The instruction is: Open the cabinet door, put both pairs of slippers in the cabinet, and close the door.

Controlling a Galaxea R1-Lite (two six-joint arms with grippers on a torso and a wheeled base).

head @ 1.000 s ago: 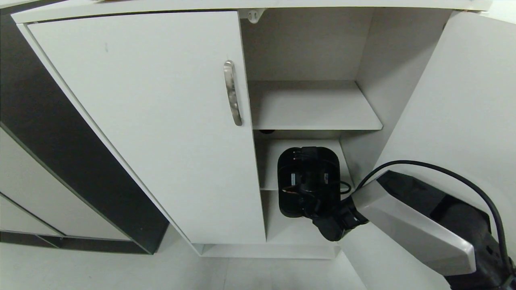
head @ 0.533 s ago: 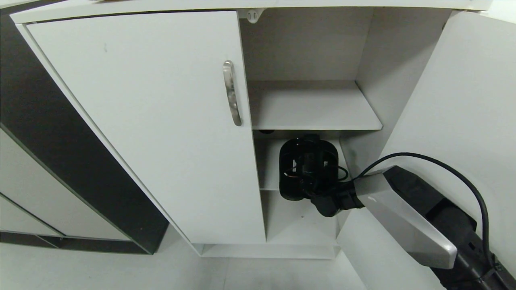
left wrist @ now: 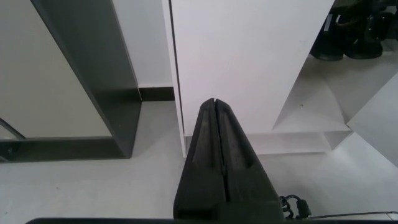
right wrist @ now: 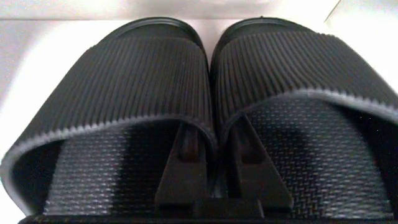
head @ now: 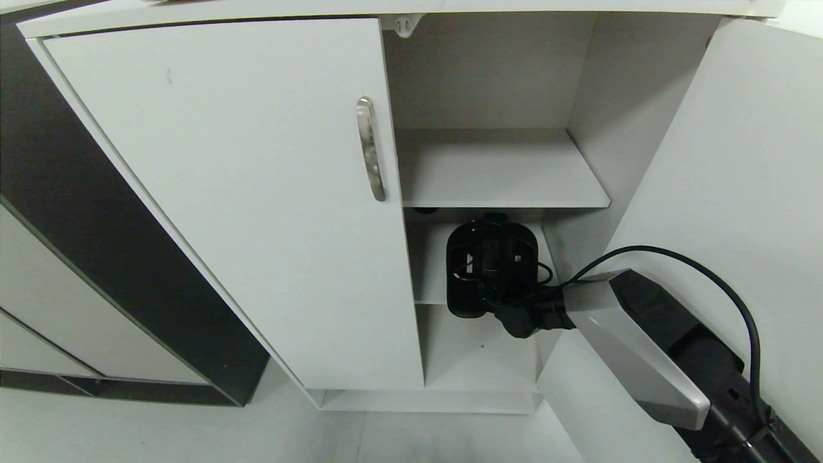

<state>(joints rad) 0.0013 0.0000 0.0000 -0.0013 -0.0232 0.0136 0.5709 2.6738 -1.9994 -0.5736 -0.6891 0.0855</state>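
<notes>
Jaws of the right gripper point(right wrist: 213, 140) are clamping the touching inner walls of the black slippers point(right wrist: 143, 81), whose long axis is running straight ahead of the jaws, toes leading over the cabinet's middle shelf point(head: 432, 270), heels overhanging its front edge nearest the jaws.

Ribbed matt slippers point(right wrist: 149, 81), metal handle point(head: 371, 148)
</notes>
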